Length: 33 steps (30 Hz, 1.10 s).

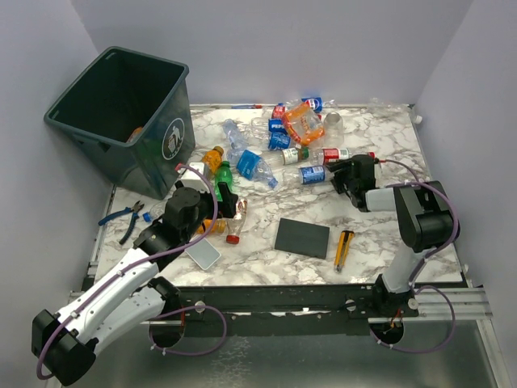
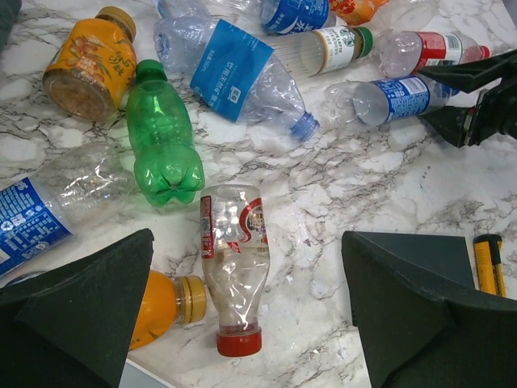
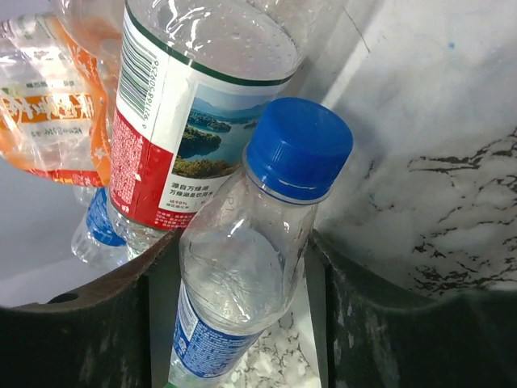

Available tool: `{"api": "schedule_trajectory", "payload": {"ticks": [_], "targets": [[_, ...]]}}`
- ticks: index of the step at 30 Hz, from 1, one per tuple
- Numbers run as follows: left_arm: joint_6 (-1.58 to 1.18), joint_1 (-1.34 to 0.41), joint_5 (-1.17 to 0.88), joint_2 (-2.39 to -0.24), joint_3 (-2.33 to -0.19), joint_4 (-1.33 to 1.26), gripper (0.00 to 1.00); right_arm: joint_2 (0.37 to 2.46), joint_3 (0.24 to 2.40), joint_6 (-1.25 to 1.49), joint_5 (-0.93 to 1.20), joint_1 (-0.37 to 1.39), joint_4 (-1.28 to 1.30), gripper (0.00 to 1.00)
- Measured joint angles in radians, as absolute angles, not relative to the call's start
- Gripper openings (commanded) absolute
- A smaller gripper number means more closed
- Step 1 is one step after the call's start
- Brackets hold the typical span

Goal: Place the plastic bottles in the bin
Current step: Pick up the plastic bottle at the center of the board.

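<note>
Looking along your right claw (image 1: 335,174), you see the blue-capped bottle (image 3: 242,267) pinched inside it, cap pointing back toward the wrist

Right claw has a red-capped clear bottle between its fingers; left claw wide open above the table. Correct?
No: the cap on that bottle is blue, not red, per the right wrist view. It is between the fingers of the right claw, and the left claw is wide open above the table.

Black pad (image 1: 302,238) — yellow knife (image 1: 343,249) beside
</note>
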State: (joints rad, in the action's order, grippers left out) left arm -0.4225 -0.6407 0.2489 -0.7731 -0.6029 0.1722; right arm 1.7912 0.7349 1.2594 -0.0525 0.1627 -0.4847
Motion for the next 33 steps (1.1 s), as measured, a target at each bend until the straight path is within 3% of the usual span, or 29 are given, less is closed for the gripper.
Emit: {"api": "schedule_trajectory", "payload": {"ticks": [6,11,17,20,25,33], "targets": [[-0.424,-0.641,0.249,-0.772,-0.599,0.170,0.99,1.692,0.660,1.190,-0.019,0.166,-0.459,0.35],[-0.438,-0.641,0.261,-0.762,-0.596,0.154,0.99,1.398,0.593,1.011,0.030,0.180,-0.334,0.32],[-0.469,-0.641,0.222,-0.734,-0.556,-0.015,0.99,1.084,0.659,0.707,0.252,0.200,-0.178,0.31],[-0.471,-0.640,0.107,-0.751,-0.551,-0.159,0.99,1.037,0.722,0.599,0.407,0.223,-0.086,0.31],[-0.487,-0.638,-0.264,-0.951,-0.713,-0.319,0.99,0.972,0.755,0.521,0.681,0.293,-0.028,0.32],[-0.619,-0.680,-0.643,-1.179,-0.824,-0.455,0.99,0.878,0.749,0.600,0.879,0.322,-0.225,0.31]]}}
